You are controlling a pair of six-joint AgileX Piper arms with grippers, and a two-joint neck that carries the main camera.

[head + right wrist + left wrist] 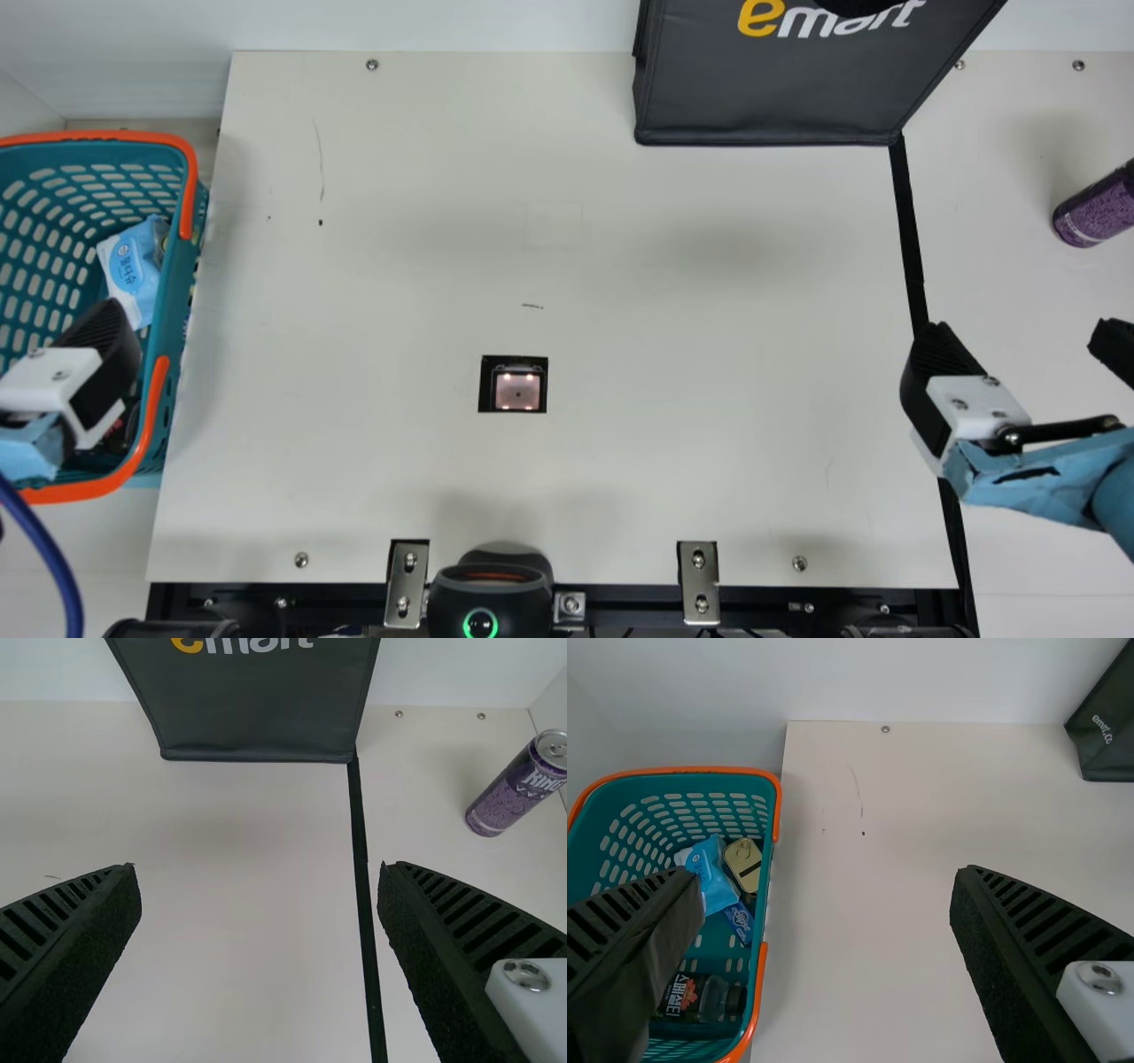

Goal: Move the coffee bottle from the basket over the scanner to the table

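My left gripper (104,341) is over the right part of the teal basket (168,292) in the main view. In the left wrist view the left gripper (828,881) has its fingers wide apart, nothing between them. A dark bottle (700,997) with a black label lies on the floor of the basket (764,904), partly behind one finger. The square scanner window (517,390), lit, is set into the table (673,354). My right gripper (1023,332) is over the table's right side; the right gripper (260,873) stands open and holds nothing in the right wrist view.
A blue packet (711,873) and a gold-lidded can (743,863) share the basket. A dark bag (771,89) stands at the back, and a purple can (1094,208) stands at the far right. A black device with a green ring (481,623) sits at the front edge.
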